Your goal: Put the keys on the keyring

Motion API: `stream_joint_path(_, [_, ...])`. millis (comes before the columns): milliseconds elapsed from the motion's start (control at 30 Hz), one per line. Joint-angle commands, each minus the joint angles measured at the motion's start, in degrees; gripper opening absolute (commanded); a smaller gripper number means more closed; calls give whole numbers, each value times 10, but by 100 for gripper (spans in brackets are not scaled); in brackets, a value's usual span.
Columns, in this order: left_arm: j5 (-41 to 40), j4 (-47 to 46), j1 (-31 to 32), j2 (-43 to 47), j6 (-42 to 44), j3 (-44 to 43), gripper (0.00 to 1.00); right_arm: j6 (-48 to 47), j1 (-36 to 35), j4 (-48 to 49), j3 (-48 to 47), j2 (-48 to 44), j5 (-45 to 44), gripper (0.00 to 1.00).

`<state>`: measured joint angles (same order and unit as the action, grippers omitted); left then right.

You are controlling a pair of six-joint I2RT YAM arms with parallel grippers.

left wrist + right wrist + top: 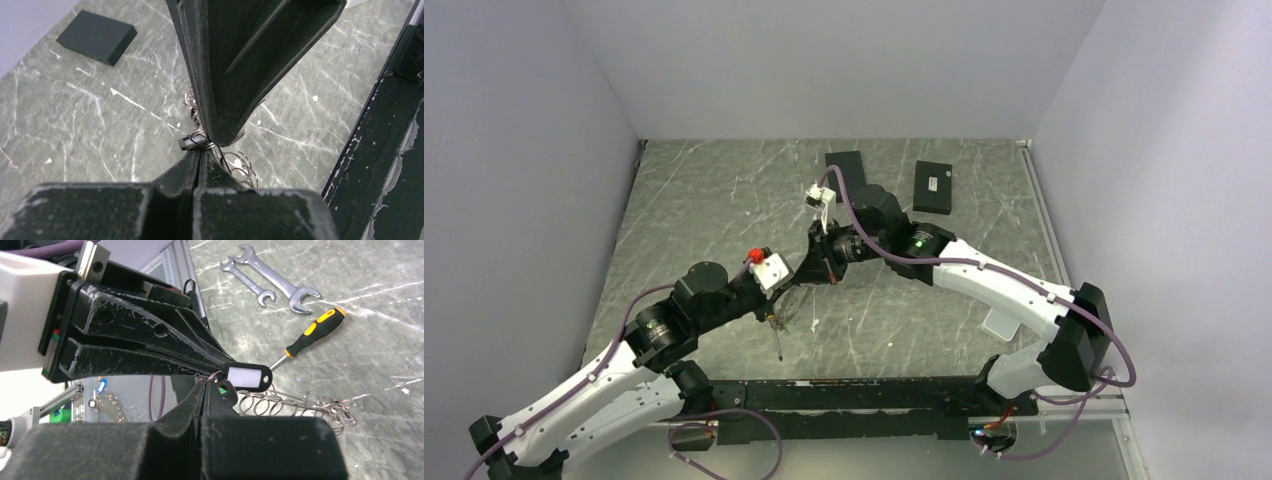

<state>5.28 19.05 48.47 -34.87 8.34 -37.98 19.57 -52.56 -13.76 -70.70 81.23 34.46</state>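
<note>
My left gripper (786, 290) and right gripper (810, 268) meet tip to tip above the table's middle. Both are shut on a small wire ring (216, 375) that carries a black tag with a white label (247, 376). The ring (199, 136) and tag (185, 143) sit at my left fingertips (200, 148). A second dark tag with a green label (223, 388) hangs by my right fingertips (207, 382). Several wire rings (295, 405) hang in a bunch from the gripper tips. A small blurred toothed grey cluster, like keys round a keyring (107, 409), shows far left.
Two silver wrenches (265, 277) and a yellow-and-black screwdriver (312, 335) lie on the marbled table; the screwdriver also shows in the top view (776, 340). Two black boxes (845, 165) (934, 187) sit at the back. The black frame rail (864, 395) runs along the near edge.
</note>
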Motion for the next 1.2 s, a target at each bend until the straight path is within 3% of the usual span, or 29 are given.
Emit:
stream_joint_path(0, [2,-27,2,0,4,-26,0,35,-6,26,-35,15,-48,0])
stream_joint_path(333, [17,-14,2,-2,16,-28,0,43,-6,13,-61,43,-70,0])
stream_joint_path(467, [33,0,2,17,21,-30,13,13,-5,11,-56,27,-53,0])
stream_joint_path(700, [27,11,2,70,12,-27,22,-8,7,32,-28,-4,-1,0])
stream_joint_path(933, [31,18,2,112,-3,-24,23,-2,32,82,10,-32,68,0])
stream_joint_path(1167, [68,-17,2,130,-27,0,16,0,34,89,7,-41,75,0])
